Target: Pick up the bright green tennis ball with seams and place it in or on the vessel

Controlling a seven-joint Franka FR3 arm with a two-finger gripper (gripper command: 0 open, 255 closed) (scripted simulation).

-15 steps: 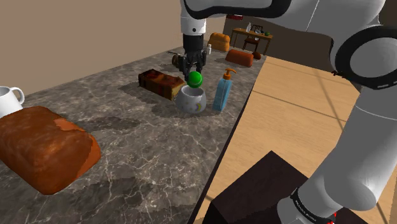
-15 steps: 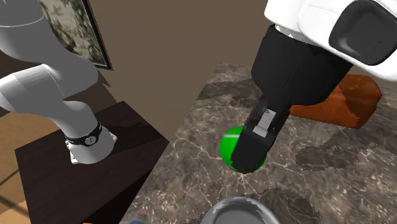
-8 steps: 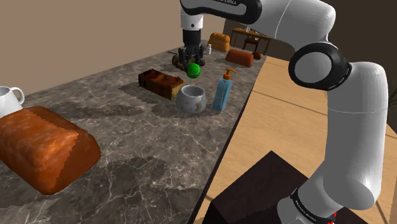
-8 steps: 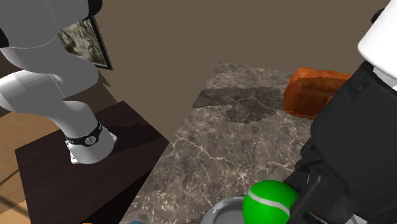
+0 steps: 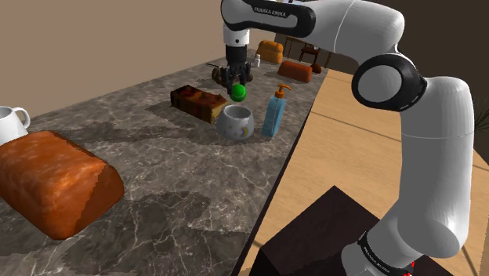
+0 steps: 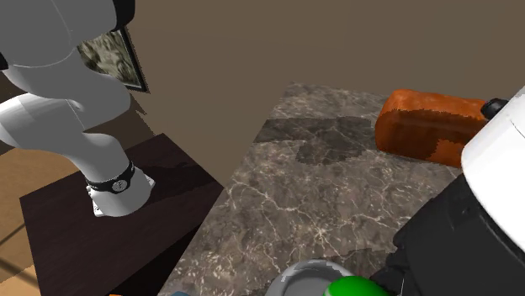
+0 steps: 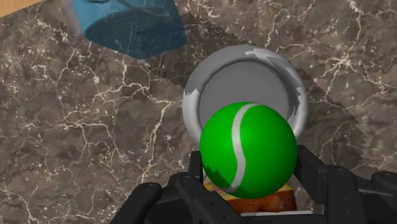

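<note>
The bright green tennis ball (image 5: 238,92) (image 7: 248,148) (image 6: 356,287) with a pale seam is clasped between the black fingers of my gripper (image 5: 237,85) (image 7: 249,181), which is shut on it. It hangs in the air above and slightly behind the grey-white round vessel (image 5: 235,121) (image 7: 247,89) (image 6: 313,277) standing on the dark marble counter (image 5: 164,172). In the wrist view the vessel's open mouth lies just past the ball. The ball does not touch the vessel.
A blue soap dispenser (image 5: 273,112) stands beside the vessel towards the counter edge. A brown loaf (image 5: 199,102) lies behind the vessel. A big orange-brown loaf (image 5: 51,182) and a white mug (image 5: 11,123) sit at the shoulder view's left. More bread lies at the counter's far end.
My gripper rose with the ball and shifted back along the counter, then sank slightly; it stays shut on the ball. The arm's upper links have shifted but remain in the foreground.
</note>
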